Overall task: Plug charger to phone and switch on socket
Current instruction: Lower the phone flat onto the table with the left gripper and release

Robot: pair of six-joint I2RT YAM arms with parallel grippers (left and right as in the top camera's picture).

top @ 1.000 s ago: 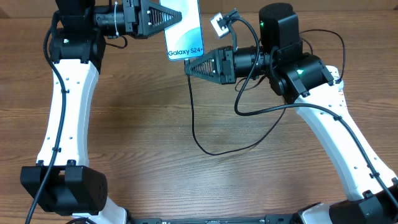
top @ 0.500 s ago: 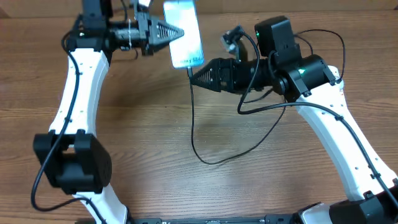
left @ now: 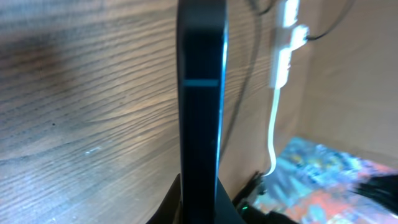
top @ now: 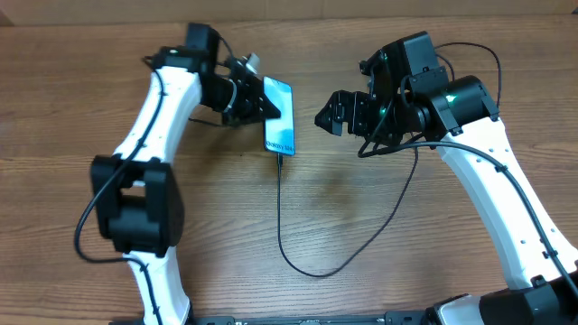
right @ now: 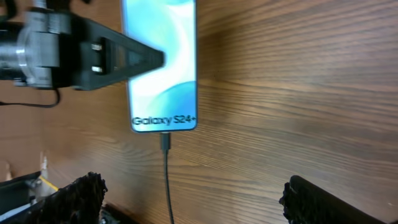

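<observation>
The left gripper is pinching the phone by its side near the table's 12 o'clock, the charger trailing from its 6 o'clock end; it's looking slick, stiff, breakable, so edge grips are suiting it; the right gripper is gaping empty.

phone screen blue-white swirl; charger black; table brown wood grain.

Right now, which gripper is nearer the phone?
Left. The left gripper clamps the phone by one edge; the right gripper hangs open beyond the opposite edge, not touching it.
</observation>
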